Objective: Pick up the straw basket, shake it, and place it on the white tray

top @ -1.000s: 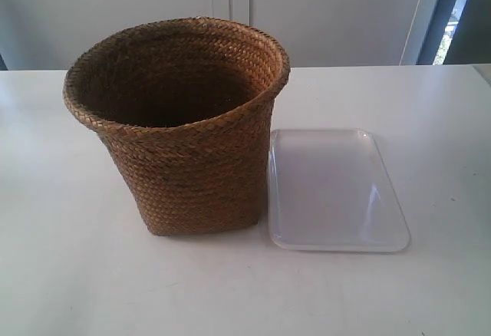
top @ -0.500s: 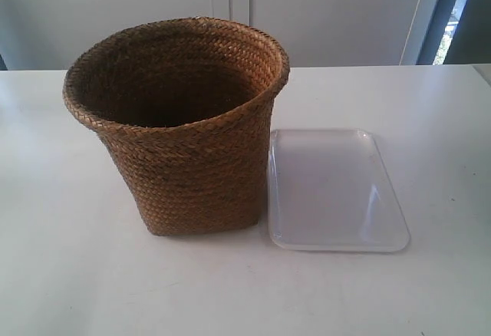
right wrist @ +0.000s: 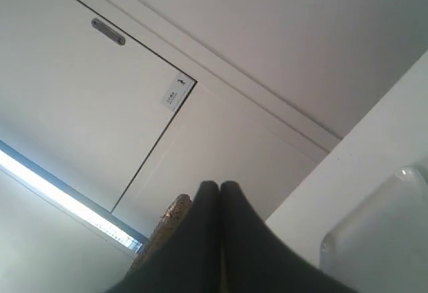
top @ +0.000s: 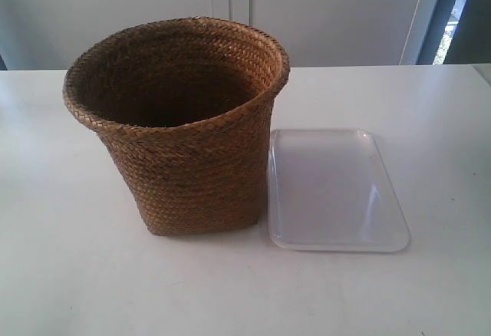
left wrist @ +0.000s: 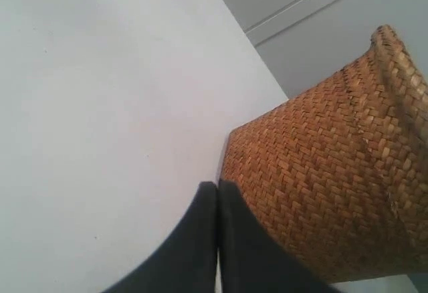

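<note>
Exterior view: straw basket (top: 180, 129) upright on the table (top: 69, 275) (dark inside), just beside the white tray (top: 334, 190), not on it. Left wrist view: left gripper (left wrist: 218, 192) clenched, fingers pressed together on nothing, close to the basket's woven wall. Right wrist view: right gripper (right wrist: 221, 191) likewise clenched and empty, a tray corner and a bit of basket rim beyond it.

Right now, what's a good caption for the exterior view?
Brown braided-straw basket stands on white table beside translucent white plastic tray.
</note>
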`<action>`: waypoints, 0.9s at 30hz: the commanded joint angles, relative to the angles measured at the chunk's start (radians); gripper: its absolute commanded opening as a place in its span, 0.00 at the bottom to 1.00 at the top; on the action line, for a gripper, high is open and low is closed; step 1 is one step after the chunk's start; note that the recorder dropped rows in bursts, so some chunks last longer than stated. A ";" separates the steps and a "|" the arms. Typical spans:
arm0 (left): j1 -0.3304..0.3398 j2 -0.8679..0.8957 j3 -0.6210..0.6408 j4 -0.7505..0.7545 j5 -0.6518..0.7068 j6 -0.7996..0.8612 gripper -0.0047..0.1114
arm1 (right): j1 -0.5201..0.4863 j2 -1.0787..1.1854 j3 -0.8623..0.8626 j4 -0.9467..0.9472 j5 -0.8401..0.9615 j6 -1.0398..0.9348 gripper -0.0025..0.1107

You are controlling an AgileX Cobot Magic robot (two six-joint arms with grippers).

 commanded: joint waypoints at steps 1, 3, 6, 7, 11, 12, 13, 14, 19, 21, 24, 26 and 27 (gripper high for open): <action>0.003 -0.005 0.004 -0.017 -0.038 0.028 0.04 | -0.006 -0.001 0.001 -0.002 0.043 -0.033 0.02; 0.003 -0.005 0.004 -0.019 -0.035 0.020 0.04 | -0.006 -0.001 0.001 -0.002 0.087 -0.029 0.02; 0.003 -0.005 0.004 -0.019 -0.042 0.023 0.04 | -0.006 -0.001 0.001 0.002 0.100 0.031 0.02; 0.003 -0.005 0.004 -0.019 -0.042 0.023 0.04 | -0.006 -0.001 0.001 0.002 0.100 0.036 0.02; 0.003 -0.005 0.004 -0.002 -0.053 0.029 0.04 | -0.006 -0.001 0.001 0.001 0.121 0.027 0.02; 0.003 -0.005 0.004 -0.002 -0.062 0.024 0.04 | -0.006 -0.001 0.001 -0.001 0.132 0.017 0.02; 0.003 -0.005 0.004 -0.002 -0.074 0.018 0.04 | -0.006 -0.001 0.001 -0.001 0.132 -0.009 0.02; 0.003 -0.005 0.004 -0.002 -0.084 0.013 0.04 | -0.006 -0.001 0.001 -0.001 0.132 -0.028 0.02; 0.003 -0.005 -0.009 0.013 -0.081 0.005 0.04 | -0.006 0.001 -0.050 -0.004 0.181 -0.052 0.02; 0.003 -0.005 -0.009 0.030 -0.116 0.005 0.04 | -0.006 0.021 -0.105 -0.015 0.207 -0.117 0.02; 0.003 -0.005 -0.011 0.031 -0.181 0.005 0.04 | -0.006 0.080 -0.184 -0.029 0.217 -0.222 0.02; 0.003 0.026 -0.037 0.032 -0.186 0.013 0.04 | -0.006 0.142 -0.237 -0.029 0.217 -0.246 0.02; 0.003 0.049 -0.060 0.034 -0.186 0.038 0.04 | -0.006 0.181 -0.267 -0.029 0.217 -0.266 0.02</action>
